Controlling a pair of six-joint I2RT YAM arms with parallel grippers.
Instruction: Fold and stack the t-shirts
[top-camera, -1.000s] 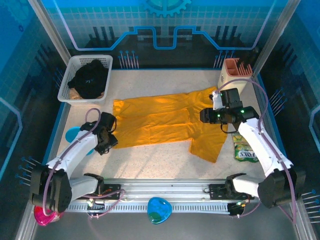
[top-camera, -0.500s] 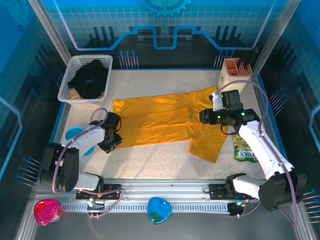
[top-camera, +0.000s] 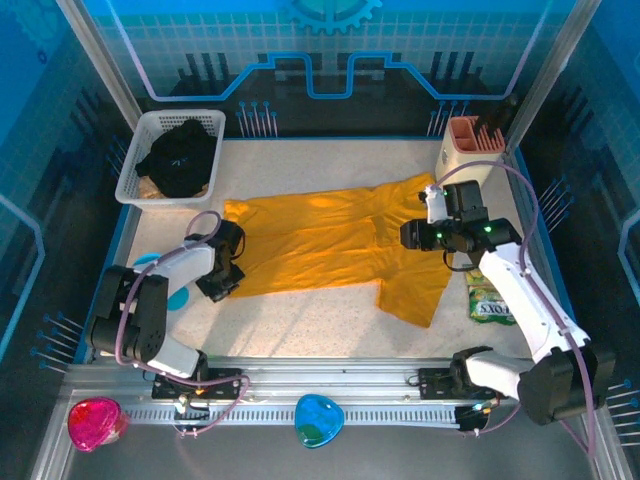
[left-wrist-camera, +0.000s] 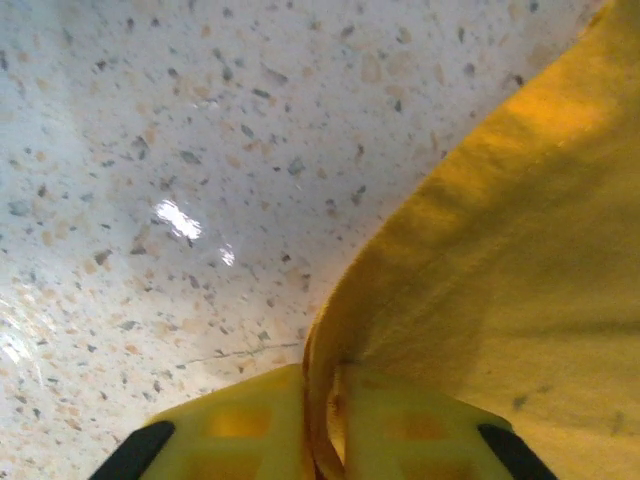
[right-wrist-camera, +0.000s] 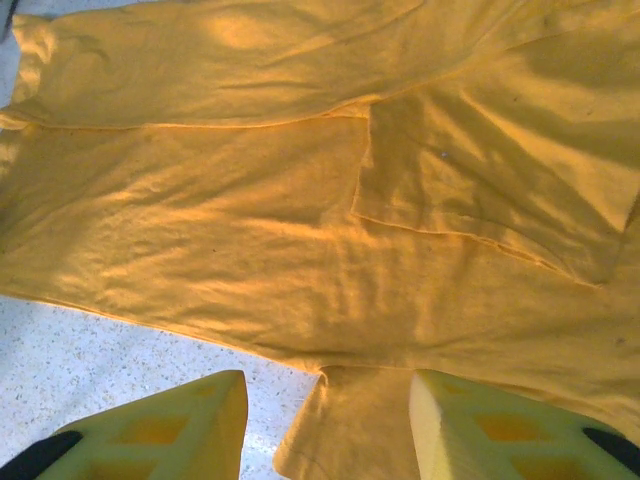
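The yellow t-shirt (top-camera: 320, 240) lies spread flat in the middle of the speckled surface (top-camera: 300, 320). Its length runs from left to right, and one sleeve points toward the near edge on the right side. The left hand (top-camera: 222, 272) is low at the left edge of this shirt. In the left wrist view the left hand (left-wrist-camera: 322, 400) has its two fingers (left-wrist-camera: 240, 425) pressed together, and they pinch a thin fold of the shirt's hem between them. From this grip the cloth (left-wrist-camera: 500, 250) rises away to the right. The right hand (top-camera: 412, 235) is over the right part of the shirt, near the sleeves. In the right wrist view the right hand (right-wrist-camera: 325, 420) has its fingers (right-wrist-camera: 170, 425) spread apart, with a piece of yellow cloth (right-wrist-camera: 250, 230) below the gap, and I cannot tell if they touch it. The black t-shirt (top-camera: 178, 158) lies crumpled inside the white basket (top-camera: 130, 170) at the far left corner, well apart from the yellow one. A green packet (top-camera: 488, 298) lies at the right edge of the surface.
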